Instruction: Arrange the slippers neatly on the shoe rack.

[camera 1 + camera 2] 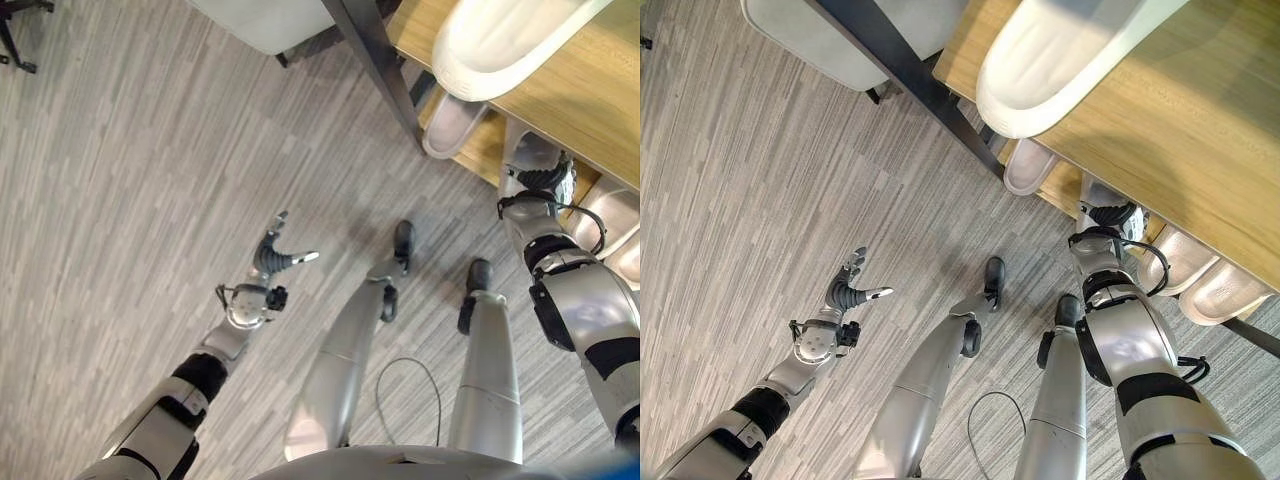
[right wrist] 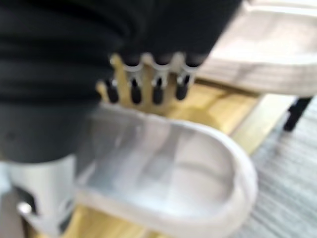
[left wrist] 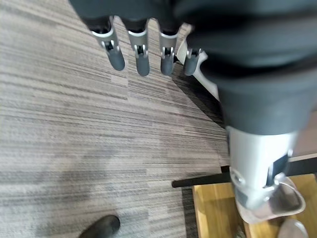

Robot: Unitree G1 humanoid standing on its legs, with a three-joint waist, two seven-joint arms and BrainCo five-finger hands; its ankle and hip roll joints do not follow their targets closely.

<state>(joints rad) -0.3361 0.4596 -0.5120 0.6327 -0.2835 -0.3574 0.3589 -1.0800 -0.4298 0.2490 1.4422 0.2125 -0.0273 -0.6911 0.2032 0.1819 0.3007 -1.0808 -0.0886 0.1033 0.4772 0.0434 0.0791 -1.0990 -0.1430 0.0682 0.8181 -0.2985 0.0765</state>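
Several pale slippers (image 1: 1080, 55) on the wooden rack (image 1: 1180, 150), upper right. Right hand (image 2: 148, 84) over a lower-shelf slipper (image 2: 168, 183), fingers straight. Left hand (image 1: 272, 260) spread above floor (image 1: 130, 170). No writing legible.

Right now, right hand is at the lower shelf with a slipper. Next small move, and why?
Probably ease the right hand further in and set the slipper flat on the lower shelf. In the right wrist view the slipper lies just under the fingers over the wooden board, beside other slippers. The left hand hangs open over the floor.
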